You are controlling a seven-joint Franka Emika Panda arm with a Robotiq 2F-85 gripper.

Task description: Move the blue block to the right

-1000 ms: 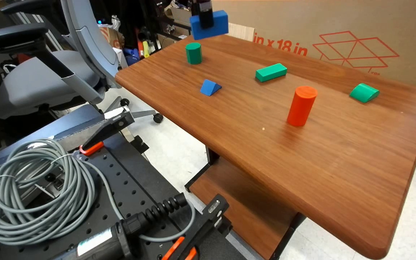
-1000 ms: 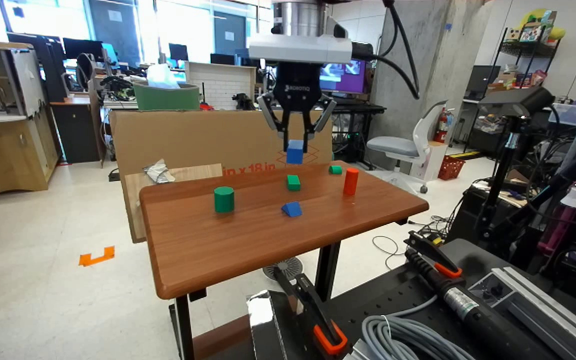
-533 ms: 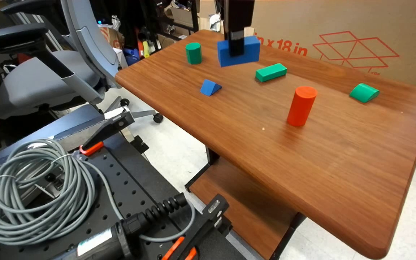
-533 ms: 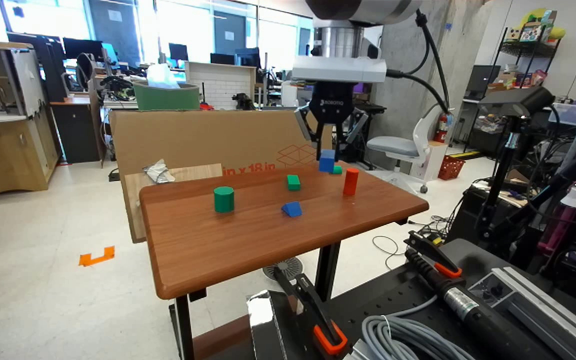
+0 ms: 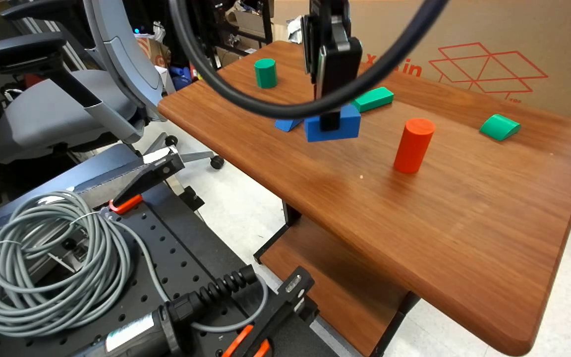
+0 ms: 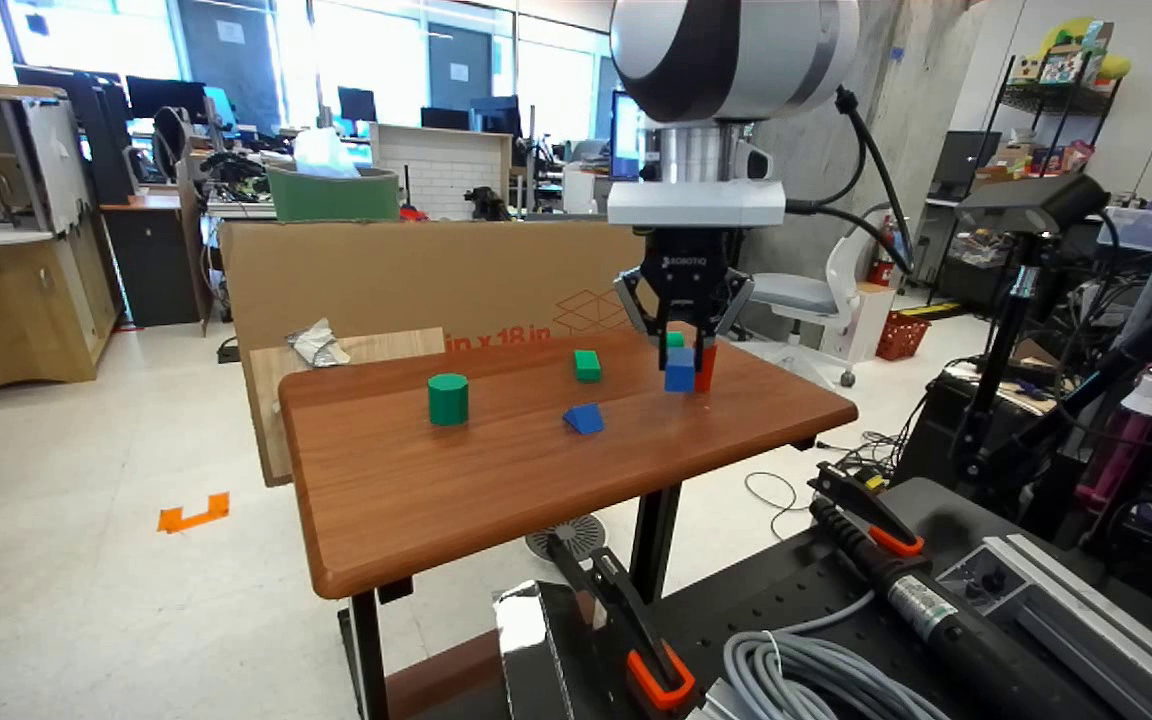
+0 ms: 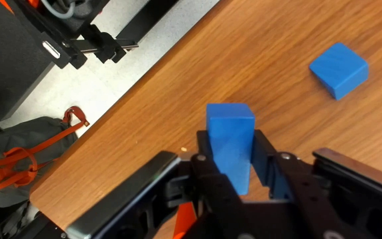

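I have the claw [image 6: 681, 362] clenched on the blue block [image 7: 231, 146], one finger pressed to each side, and in both exterior views the block hangs over the table [image 5: 464, 238]. It looks clear of the wood, though I can't judge the height from here. I take this as the carry, with the setting-down not yet done.

The order doesn't say whose right. Reading it by both exterior views, my next move should head toward three or four o'clock, then straight down, letting go only once the block's underside sits flat.

The red cylinder [image 5: 414, 147] is my main worry. In an exterior view it stands upright at about half past three from the block, and a sliver of it shows at seven o'clock in the wrist view. A low sideways sweep would likely topple it, so I'd rather swing round by four o'clock, where the roomiest stretch of table lies. The green half-round [image 5: 500, 127] sits farther off at three, the green bar [image 5: 377, 98] near at two.

In the wrist view the blue wedge [image 7: 338, 68] is at two o'clock, apart from the block, and the table's long edge runs by at ten with pale floor [image 7: 111, 83] beyond; drifting there costs me margin fastest. The black cable [image 5: 305, 109] loops in front of the claw in an exterior view, so I'd trust the wrist view for the descent.
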